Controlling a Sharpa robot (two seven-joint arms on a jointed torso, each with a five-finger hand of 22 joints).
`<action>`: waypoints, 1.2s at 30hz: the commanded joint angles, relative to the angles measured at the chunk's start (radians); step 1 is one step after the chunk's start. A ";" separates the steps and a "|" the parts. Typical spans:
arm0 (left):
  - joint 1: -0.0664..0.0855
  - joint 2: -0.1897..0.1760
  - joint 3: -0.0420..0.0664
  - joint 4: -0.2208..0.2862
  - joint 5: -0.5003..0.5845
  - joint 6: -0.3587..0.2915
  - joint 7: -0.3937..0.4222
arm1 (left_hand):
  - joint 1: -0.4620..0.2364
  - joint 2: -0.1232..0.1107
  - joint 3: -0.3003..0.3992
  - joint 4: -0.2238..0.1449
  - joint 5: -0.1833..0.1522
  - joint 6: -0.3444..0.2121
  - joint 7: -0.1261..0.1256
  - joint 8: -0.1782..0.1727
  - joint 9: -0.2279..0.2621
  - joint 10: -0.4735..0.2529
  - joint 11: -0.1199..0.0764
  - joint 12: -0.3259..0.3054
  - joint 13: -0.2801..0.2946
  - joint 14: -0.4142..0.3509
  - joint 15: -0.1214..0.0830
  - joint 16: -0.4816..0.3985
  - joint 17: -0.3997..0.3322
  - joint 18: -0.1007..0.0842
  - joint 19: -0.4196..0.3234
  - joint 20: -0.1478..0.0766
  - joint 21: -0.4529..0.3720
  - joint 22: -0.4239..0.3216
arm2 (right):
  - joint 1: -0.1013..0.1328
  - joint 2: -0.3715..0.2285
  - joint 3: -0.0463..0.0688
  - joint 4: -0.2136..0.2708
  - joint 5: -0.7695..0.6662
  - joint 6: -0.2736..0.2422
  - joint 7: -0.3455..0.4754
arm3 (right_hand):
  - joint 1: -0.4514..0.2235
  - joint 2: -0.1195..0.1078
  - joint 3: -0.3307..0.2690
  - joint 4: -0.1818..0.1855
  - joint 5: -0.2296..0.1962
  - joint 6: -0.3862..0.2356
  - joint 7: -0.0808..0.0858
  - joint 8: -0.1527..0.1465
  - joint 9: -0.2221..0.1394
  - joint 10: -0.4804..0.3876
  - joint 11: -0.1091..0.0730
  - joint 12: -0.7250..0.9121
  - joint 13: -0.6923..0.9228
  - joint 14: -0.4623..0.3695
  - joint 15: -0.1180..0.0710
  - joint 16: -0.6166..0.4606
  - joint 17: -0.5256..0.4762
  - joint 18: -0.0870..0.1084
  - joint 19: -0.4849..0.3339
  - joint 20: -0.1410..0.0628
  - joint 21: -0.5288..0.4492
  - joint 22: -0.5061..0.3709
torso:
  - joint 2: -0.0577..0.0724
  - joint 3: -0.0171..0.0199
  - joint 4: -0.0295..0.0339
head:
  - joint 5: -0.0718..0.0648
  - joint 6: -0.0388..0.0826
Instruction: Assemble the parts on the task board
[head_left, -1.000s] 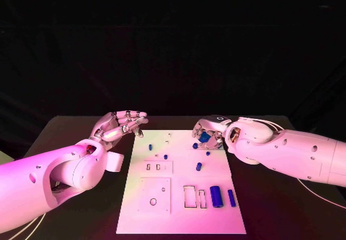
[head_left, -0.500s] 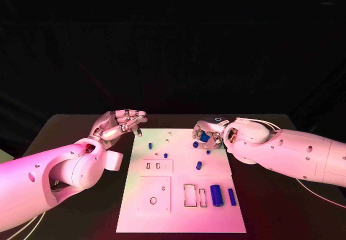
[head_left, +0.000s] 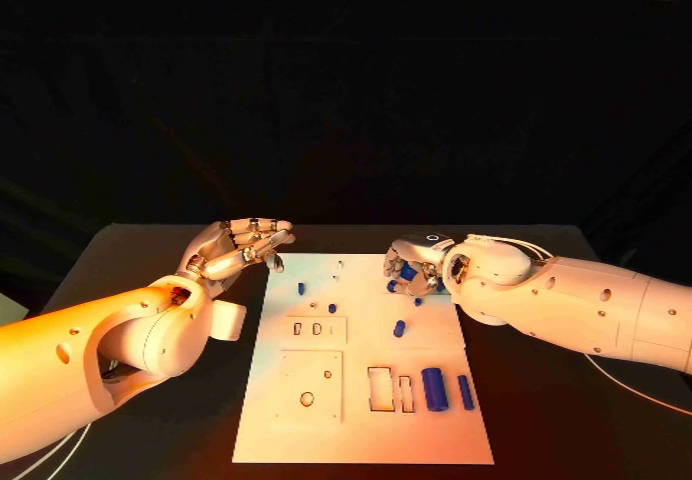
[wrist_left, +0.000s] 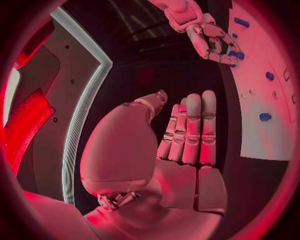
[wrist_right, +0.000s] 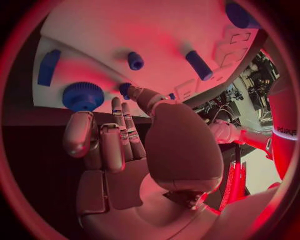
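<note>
The white task board lies lengthwise in the middle of the table. My right hand hovers over its far right corner, fingers curled near a round ridged blue knob, which sits on the board. My left hand hangs just off the board's far left corner, holding nothing, its fingers side by side. Small blue pegs stand on the board's far half. Two longer blue cylinders lie near the front right.
Rectangular slots and an oval hole are cut in the board's near half, and a small raised plate sits mid-left. Black table flanks the board on both sides. My forearms cross those sides.
My right hand has drifted slightly left over the board's far corner. The left hand has hardly moved.
</note>
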 joint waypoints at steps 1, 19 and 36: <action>0.001 0.002 0.001 0.000 0.003 0.006 0.005 | -0.008 0.003 0.007 0.001 0.002 -0.011 0.000 0.004 0.001 -0.009 -0.002 -0.005 0.001 -0.005 0.001 0.005 0.001 0.013 -0.007 0.001 0.006 0.003 | -0.003 0.004 0.000 -0.004 0.003 0.012 0.001 | 0.000 0.010 0.009 0.000 0.005 0.007 0.002 0.006 0.002 0.007 0.000 0.001 0.000 0.063 0.002 0.008 0.001 -0.017 0.007 -0.001 0.008 0.002 | 0.004 -0.0009 0.0009 | -0.001 -0.001; 0.001 0.001 0.001 -0.005 0.006 0.002 0.000 | -0.008 0.004 0.010 0.000 0.002 -0.015 0.001 0.003 0.002 -0.013 0.000 -0.006 0.002 -0.006 0.002 0.009 0.002 0.013 -0.010 0.001 0.014 0.008 | -0.009 0.008 -0.001 -0.002 -0.003 -0.066 0.007 | 0.040 0.046 0.086 -0.018 -0.088 0.077 -0.031 0.070 0.057 0.129 -0.040 0.020 0.024 0.063 -0.032 0.022 0.010 -0.028 0.032 -0.026 0.053 0.076 | 0.005 -0.0016 0.0034 | -0.001 -0.001; 0.001 0.002 0.001 -0.012 0.016 0.001 0.002 | -0.011 0.002 0.013 -0.004 0.002 -0.030 0.005 -0.002 0.004 -0.027 0.004 -0.009 0.002 -0.003 0.005 0.024 0.003 0.013 -0.017 0.004 0.034 0.020 | -0.006 0.046 0.002 0.000 -0.004 -0.250 -0.039 | 0.041 0.058 0.095 -0.034 -0.077 0.090 -0.038 0.105 0.088 0.160 -0.052 0.022 0.039 0.066 -0.048 0.034 0.031 -0.041 0.064 -0.032 0.098 0.148 | 0.006 0.0005 0.0082 | -0.005 0.012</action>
